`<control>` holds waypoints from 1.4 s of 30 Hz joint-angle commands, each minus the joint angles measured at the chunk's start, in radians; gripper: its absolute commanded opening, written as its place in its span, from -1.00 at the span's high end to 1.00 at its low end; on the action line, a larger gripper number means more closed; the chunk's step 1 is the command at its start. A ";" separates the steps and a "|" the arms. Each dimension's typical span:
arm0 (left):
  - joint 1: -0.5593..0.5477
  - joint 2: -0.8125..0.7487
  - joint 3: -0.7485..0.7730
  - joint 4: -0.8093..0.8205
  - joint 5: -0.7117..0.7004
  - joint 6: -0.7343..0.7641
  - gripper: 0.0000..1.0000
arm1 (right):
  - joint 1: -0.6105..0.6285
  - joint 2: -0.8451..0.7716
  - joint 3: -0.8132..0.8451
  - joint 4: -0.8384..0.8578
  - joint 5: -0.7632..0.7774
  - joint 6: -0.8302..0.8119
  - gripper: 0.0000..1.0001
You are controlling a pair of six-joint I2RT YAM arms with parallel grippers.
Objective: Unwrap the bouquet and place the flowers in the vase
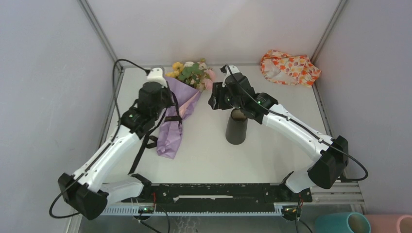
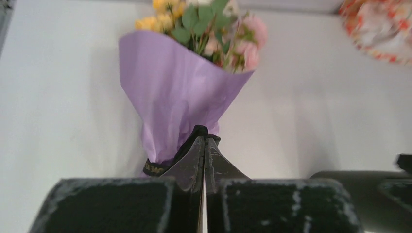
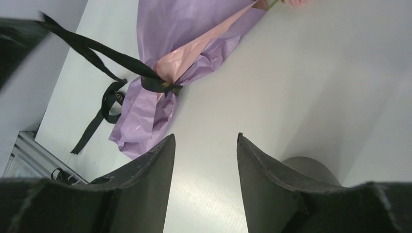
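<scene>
Ribbon (image 3: 116, 56) clamped in left gripper (image 2: 203, 139), jaws closed; pull steadily away from bouquet (image 2: 180, 92) to slip knot; right gripper (image 3: 205, 138) parted, empty.

Light: bright, even and diffuse from overhead, my table (image 1: 204, 155) near-white with mild glare, only a soft, faint shadow beside the vase (image 1: 236, 127); my left wrist view sharp on my fingers (image 2: 192, 162), flowers (image 2: 214, 29) and patterned cloth (image 2: 379, 29) behind them blurred; right wrist view soft at its near edges.
</scene>
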 commanded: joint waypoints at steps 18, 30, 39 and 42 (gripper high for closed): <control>0.236 -0.240 0.330 -0.441 -0.457 -0.233 0.67 | 0.041 0.030 -0.002 0.080 -0.056 0.013 -0.17; 0.579 -0.262 0.206 -0.457 -0.190 -0.314 0.44 | 0.057 0.157 0.085 0.061 -0.212 0.034 -0.18; 0.556 -0.227 -0.113 -0.129 0.399 -0.300 0.03 | 0.105 0.268 0.105 0.019 -0.309 0.027 -0.20; 0.491 -0.188 -0.191 -0.062 0.435 -0.320 0.02 | 0.141 0.309 0.100 0.017 -0.334 0.033 -0.20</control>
